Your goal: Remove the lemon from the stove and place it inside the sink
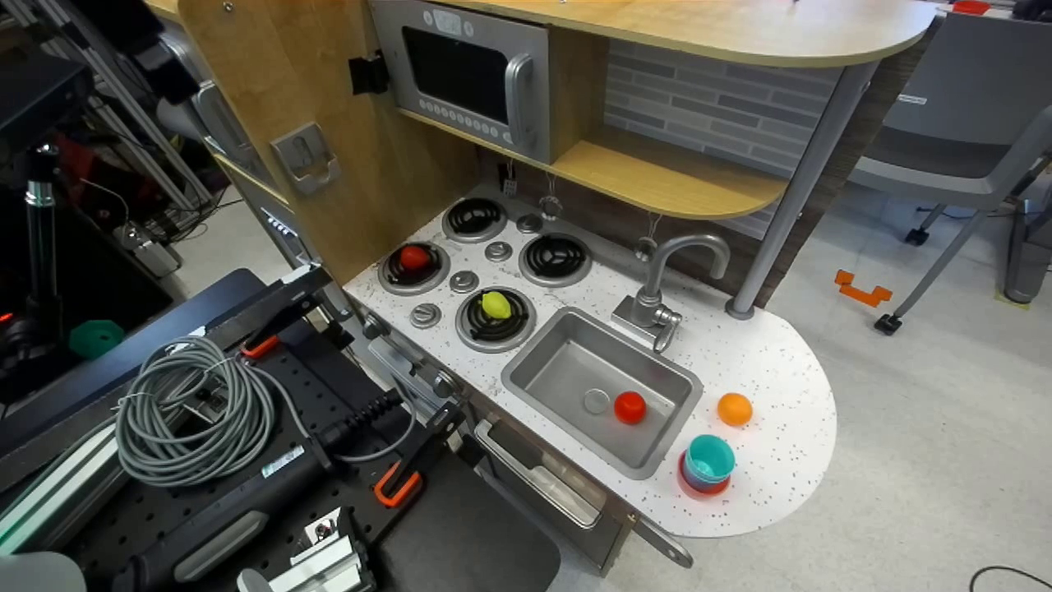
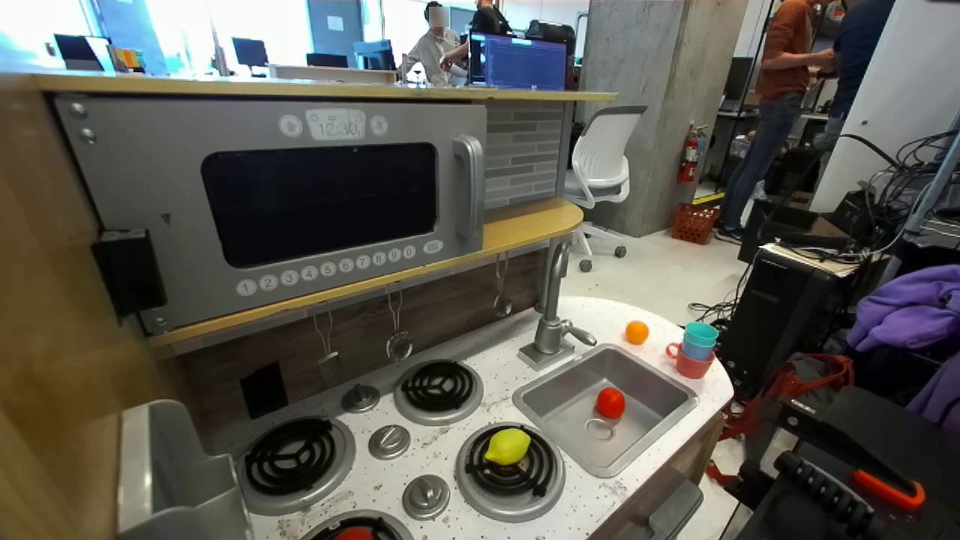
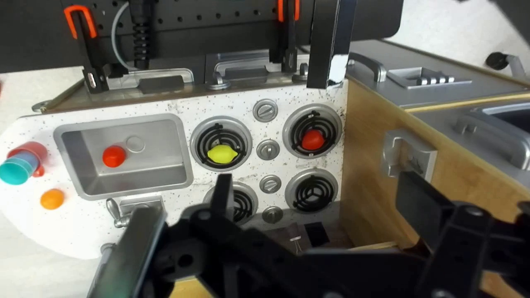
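Nearest me in the wrist view, the black fingers [image 3: 422, 207] stand wide apart, and one of them covers part of a rear burner [image 3: 245, 203] with a black coil. A blurred grey bar [image 3: 132, 260] runs off the bottom edge nearby; I can't make out what it belongs to.

Beyond, on the white speckled counter [image 3: 29, 231], the yellow oval lemon [image 3: 222, 154] lies on the round front burner [image 3: 217, 135] next to the grey rectangular sink [image 3: 153, 151], hiding a patch of coil from me. On the neighbouring front burner [image 3: 316, 120] I have a smooth red roundish object [image 3: 312, 140], cut off by the bottom edge in an exterior view; its kind I can't tell. The sink holds a red ball-like object [image 3: 114, 156] just beside the round drain [image 3: 135, 144].

Past the sink I see an orange ball [image 3: 52, 199] and, near it at the left edge, a stack of cups [image 3: 25, 163]. Their order reads better in an exterior view: teal cup [image 2: 700, 335] on top, blue cup [image 2: 697, 349] between, red cup [image 2: 691, 366] below.

Farthest off, over the grey microwave [image 2: 322, 202], a person in a light shirt [image 2: 429, 56] has the face blocked out, a computer monitor [image 2: 525, 64] hides most of a darkly dressed person [image 2: 491, 21], and the top edge cuts off a person in a rust-orange top [image 2: 784, 67].
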